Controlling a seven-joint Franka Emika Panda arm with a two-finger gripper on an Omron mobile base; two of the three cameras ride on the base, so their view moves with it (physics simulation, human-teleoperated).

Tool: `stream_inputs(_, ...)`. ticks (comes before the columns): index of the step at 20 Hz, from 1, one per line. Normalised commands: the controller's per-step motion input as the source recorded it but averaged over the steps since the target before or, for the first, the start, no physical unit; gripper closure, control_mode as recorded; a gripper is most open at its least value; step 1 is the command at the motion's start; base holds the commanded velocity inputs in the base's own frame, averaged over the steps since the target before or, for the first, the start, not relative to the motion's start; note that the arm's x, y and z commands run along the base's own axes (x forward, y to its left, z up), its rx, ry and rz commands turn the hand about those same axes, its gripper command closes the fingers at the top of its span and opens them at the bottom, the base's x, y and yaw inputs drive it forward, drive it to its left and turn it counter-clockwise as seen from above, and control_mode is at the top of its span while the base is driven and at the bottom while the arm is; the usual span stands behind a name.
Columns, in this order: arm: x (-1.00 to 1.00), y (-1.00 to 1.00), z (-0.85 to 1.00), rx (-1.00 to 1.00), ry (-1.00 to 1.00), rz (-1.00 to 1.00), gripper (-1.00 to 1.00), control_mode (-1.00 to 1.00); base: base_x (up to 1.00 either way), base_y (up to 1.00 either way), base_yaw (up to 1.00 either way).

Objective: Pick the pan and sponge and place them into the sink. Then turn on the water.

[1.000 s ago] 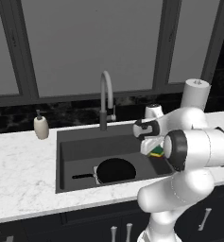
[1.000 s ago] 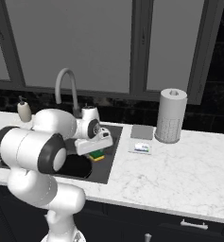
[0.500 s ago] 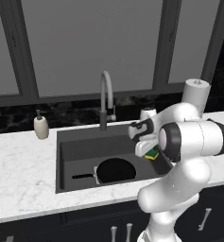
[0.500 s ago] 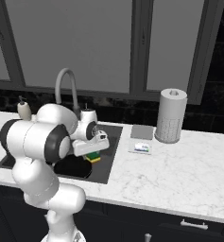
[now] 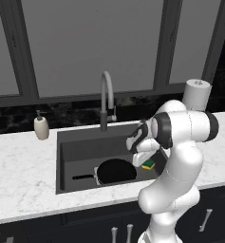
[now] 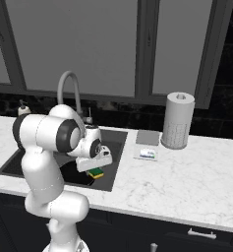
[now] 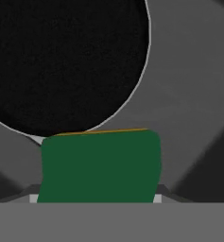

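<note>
At far left on the white marble counter (image 5: 19,175), a small cream soap dispenser bottle (image 5: 41,127), untouched. Next, the large rectangular dark grey sink (image 5: 80,147), with the tall arched grey faucet (image 5: 107,99) behind it at the far rim; no blue stream visible from the spout, so water judged not yet turned on. Inside the basin, toward the near side, the round black frying pan (image 5: 115,171) lying flat, thin handle pointing left: first part of the task judged done. Just right of the pan, the two-finger gripper (image 5: 145,160) hanging low over the right part of the basin, clamped on the small yellow sponge with green scouring layer (image 5: 148,164); in the hand view the green face (image 7: 100,165) filling the space between the jaws, with the pan rim just beyond it. Sponge seemingly not yet resting on the sink floor, contact hard to tell. Remaining: release the sponge, then the faucet. Farther right on the counter, a flat blue-and-white box (image 6: 148,153) and a grey paper towel roll (image 6: 178,120), both well apart from the sink work.
</note>
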Motion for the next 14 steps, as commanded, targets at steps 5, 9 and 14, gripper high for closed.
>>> stream_inputs(5, 0.12, 0.24, -0.33, 0.0, 0.0, 0.0, 1.0, -1.0, 0.0, 0.0, 0.0)
stream_inputs(9, 0.16, 0.08, -0.32, 0.0, 0.0, 0.0, 1.0, -1.0, 0.0, 0.0, 0.0)
stream_inputs(14, 0.13, 0.09, -0.32, 0.0, 0.0, 0.0, 1.0, -1.0, 0.0, 0.0, 0.0)
